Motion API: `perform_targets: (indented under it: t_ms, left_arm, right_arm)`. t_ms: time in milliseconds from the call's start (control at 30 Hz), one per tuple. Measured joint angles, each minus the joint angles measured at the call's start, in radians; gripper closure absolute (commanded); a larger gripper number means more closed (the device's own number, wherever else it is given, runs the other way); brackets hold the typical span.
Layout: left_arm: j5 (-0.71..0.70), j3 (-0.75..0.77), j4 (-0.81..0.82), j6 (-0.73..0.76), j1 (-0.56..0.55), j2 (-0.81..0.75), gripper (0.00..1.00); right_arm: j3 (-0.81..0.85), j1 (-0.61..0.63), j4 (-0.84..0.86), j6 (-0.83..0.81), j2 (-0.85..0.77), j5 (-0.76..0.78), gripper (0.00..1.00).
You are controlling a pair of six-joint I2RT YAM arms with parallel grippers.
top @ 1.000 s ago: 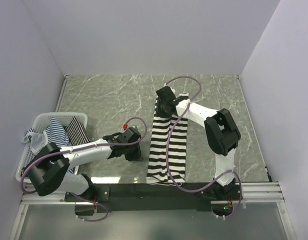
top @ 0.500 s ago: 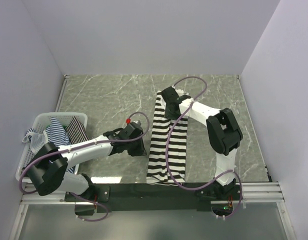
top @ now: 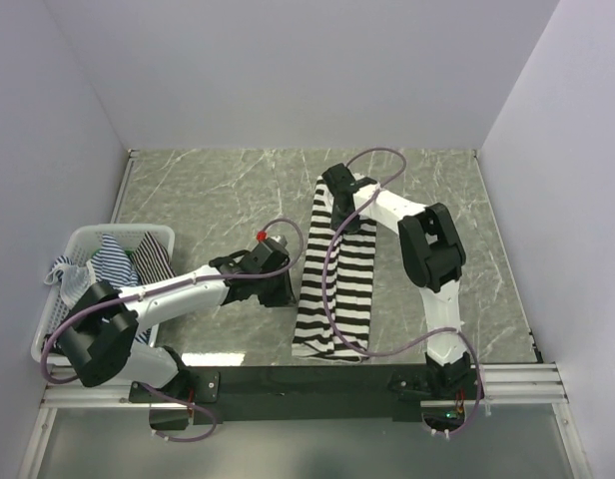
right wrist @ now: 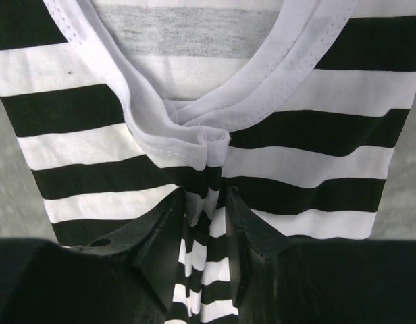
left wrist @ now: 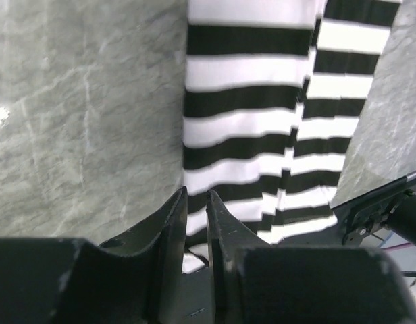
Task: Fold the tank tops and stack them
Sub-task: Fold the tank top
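Black-and-white tank top (top: 334, 284): left end effector (left wrist: 196, 198) is empty beside its side edge, right end effector (right wrist: 205, 197) clamps its neckline.

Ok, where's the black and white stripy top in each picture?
Top camera: the stripy top lies down the middle of the grey marble table.
Left wrist: the stripy top fills the upper right.
Right wrist: the stripy top fills nearly everything, neckline at top.
Shared landmark: that table, in all three.

One black-and-white tank top (top: 334, 284); one basket (top: 138, 232); striped tops (top: 115, 257) inside, at least two; two arms (top: 178, 292).
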Motion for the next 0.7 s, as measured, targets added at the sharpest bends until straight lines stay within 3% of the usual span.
perform_targets:
  t_ms: [433,600,700]
  left_arm:
    - [0.031,0.039,0.024,0.061,0.112,0.132,0.74]
    - [0.067,0.048,0.068,0.081,0.127,0.214,0.63]
    - [0.089,0.053,0.084,0.079,0.127,0.229,0.61]
  right_arm:
    - [0.430,-0.104,-0.107,-0.060,0.252,-0.089,0.65]
    - [0.486,-0.132,-0.126,-0.075,0.283,-0.121,0.63]
    - [0.488,-0.137,-0.130,-0.079,0.284,-0.133,0.63]
